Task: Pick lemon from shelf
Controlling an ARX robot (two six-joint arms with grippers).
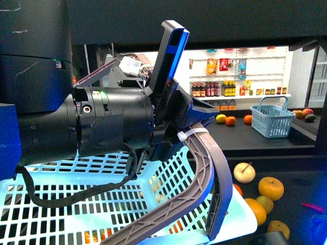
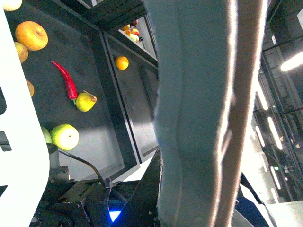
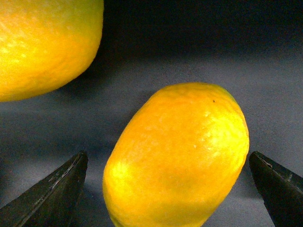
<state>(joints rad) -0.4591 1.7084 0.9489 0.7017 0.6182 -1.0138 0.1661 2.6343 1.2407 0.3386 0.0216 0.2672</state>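
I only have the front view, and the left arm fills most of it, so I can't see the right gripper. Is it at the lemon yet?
Observer: Yes. In the right wrist view the lemon lies between the open fingertips of the right gripper.
Operator: Touching it?
Observer: One fingertip is clearly apart. The other is very near, and I cannot tell if it touches.
Operator: Anything crowding it?
Observer: A second yellow-orange fruit sits close by on the dark shelf, apart from the lemon.
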